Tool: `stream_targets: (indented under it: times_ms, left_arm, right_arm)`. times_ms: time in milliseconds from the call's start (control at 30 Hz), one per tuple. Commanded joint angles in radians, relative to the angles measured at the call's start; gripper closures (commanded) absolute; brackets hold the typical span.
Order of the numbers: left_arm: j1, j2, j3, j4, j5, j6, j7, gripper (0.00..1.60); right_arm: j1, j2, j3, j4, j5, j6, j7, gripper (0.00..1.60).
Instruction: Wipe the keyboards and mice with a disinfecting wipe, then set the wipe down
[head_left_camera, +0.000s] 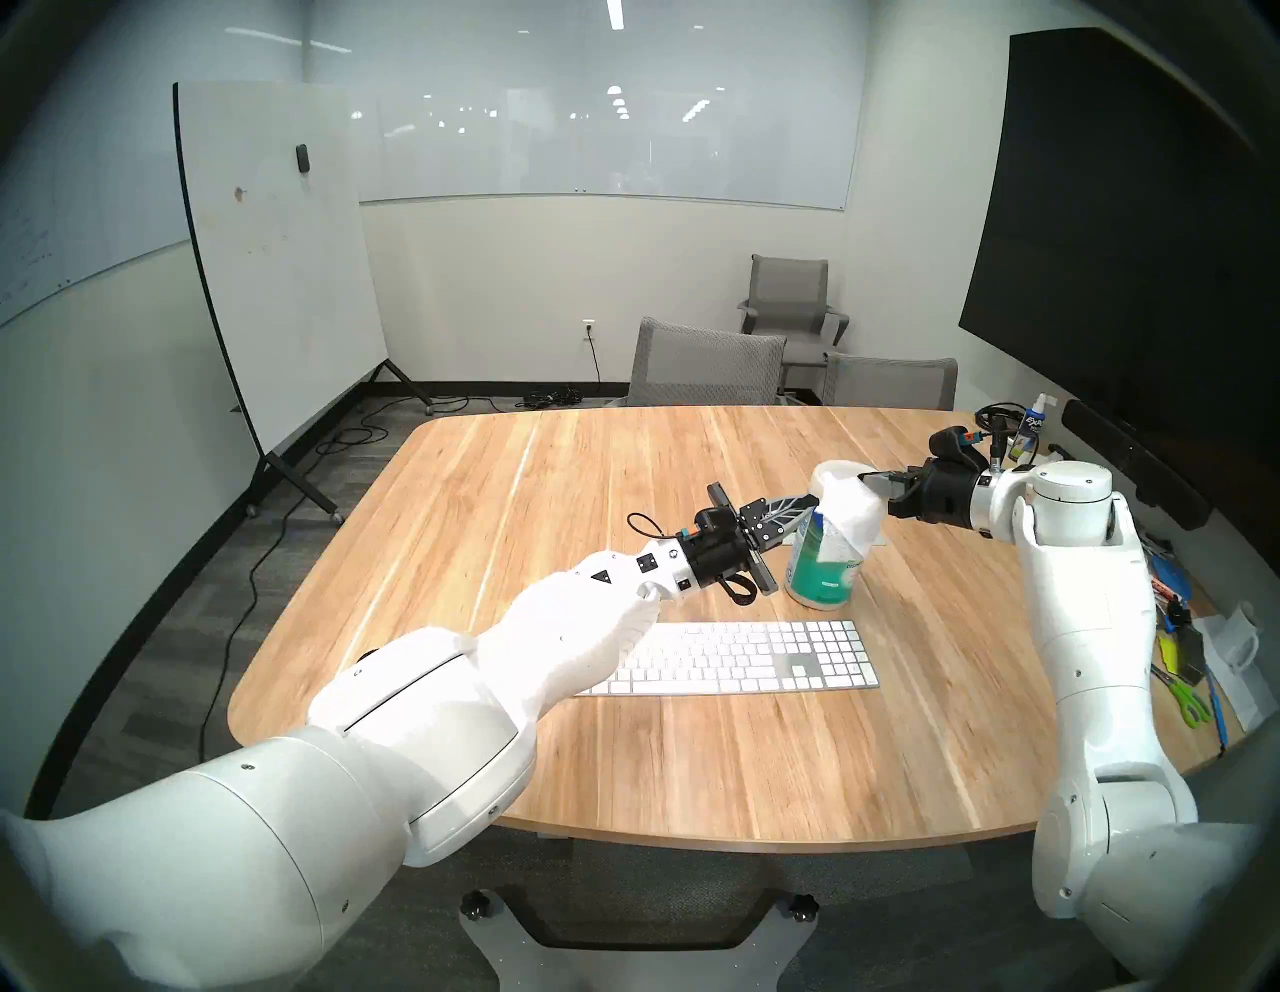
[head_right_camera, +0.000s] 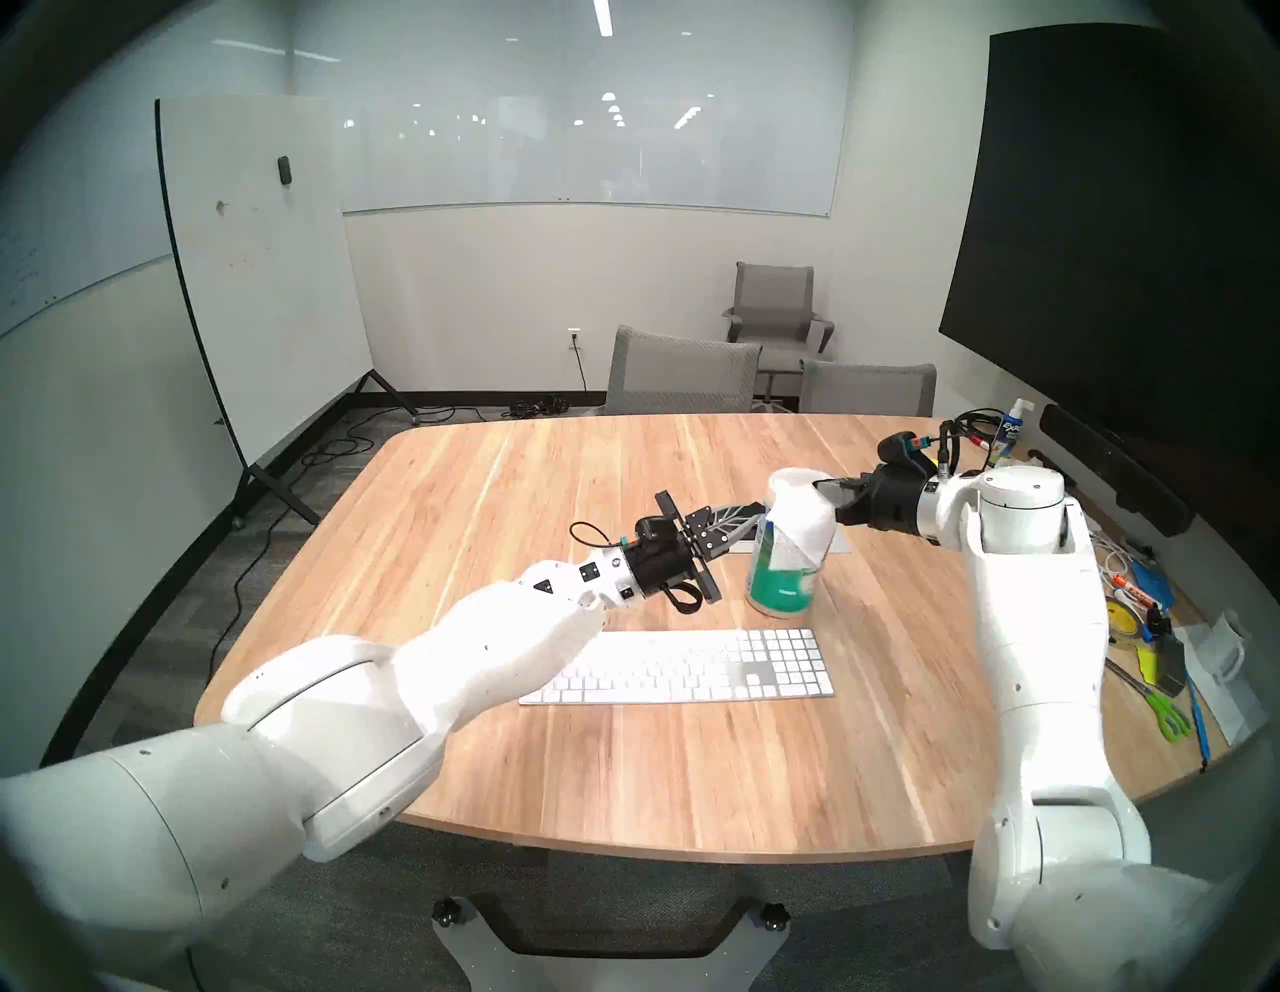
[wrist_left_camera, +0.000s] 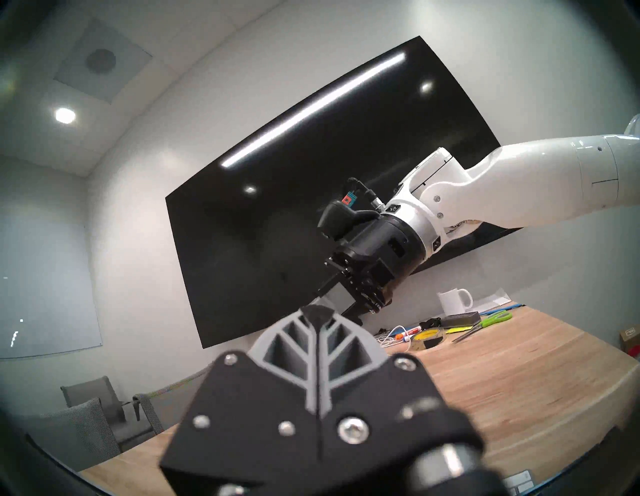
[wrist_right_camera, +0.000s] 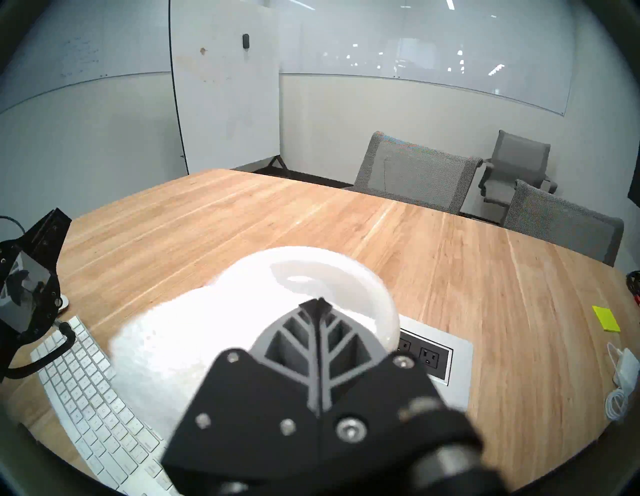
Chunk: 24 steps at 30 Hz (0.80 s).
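Wooden table (head_left_camera: 623, 485) fills the frame centre, with the keyboard (head_left_camera: 748, 654) lying below centre. Right of centre, the right gripper (head_left_camera: 874, 483) is clamped on the disinfecting wipe (head_left_camera: 855, 516), which drapes over the wipes canister (head_left_camera: 824, 568). The left gripper (head_left_camera: 807, 500) is closed and empty, beside the canister. Current step: wipe extraction. Next, pull the wipe free and carry it to the keyboard. No mouse is identifiable.
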Motion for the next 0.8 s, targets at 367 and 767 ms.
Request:
stream_targets:
  times_ms: [367, 767]
  left_arm:
    - [0.036, -0.043, 0.067, -0.012, 0.067, 0.001, 0.036, 0.28]
    - [-0.037, -0.116, 0.046, 0.136, 0.067, 0.075, 0.104, 0.00]
  right_arm:
    - [0.008, -0.003, 0.002, -0.004, -0.005, -0.002, 0.000, 1.60]
    - [0.008, -0.006, 0.005, -0.005, -0.009, -0.002, 0.002, 1.60]
